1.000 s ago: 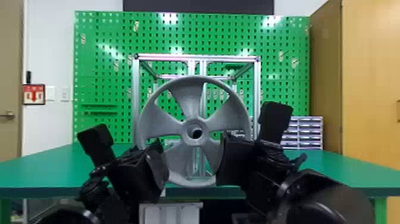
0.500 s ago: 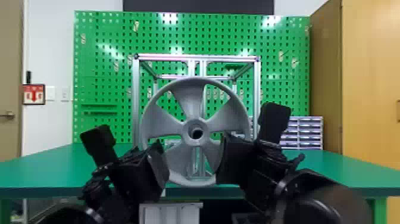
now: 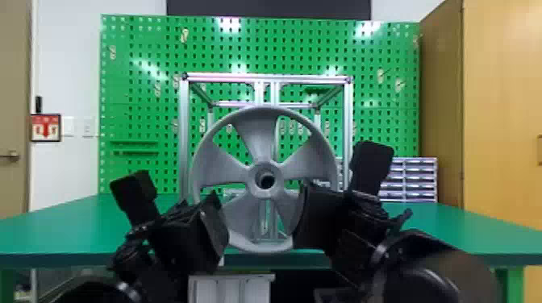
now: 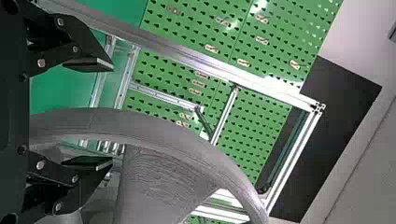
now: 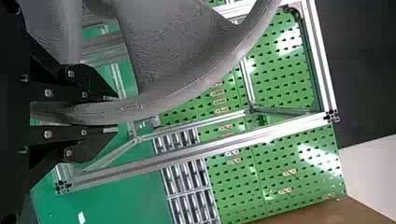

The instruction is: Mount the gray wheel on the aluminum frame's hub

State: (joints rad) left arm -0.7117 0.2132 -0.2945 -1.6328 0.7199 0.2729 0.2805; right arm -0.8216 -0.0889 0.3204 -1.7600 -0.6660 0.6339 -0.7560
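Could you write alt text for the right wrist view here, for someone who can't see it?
The right end effector holds the gray wheel by its rim, between its two fingers. Beyond the wheel stands the aluminum frame on a green table, with small drawers and a green pegboard farther back.

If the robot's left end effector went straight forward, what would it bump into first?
Probably the gray wheel: its rim seems to run between the left end effector's open fingers. Depth is hard to judge. The metal frame looks farther on.
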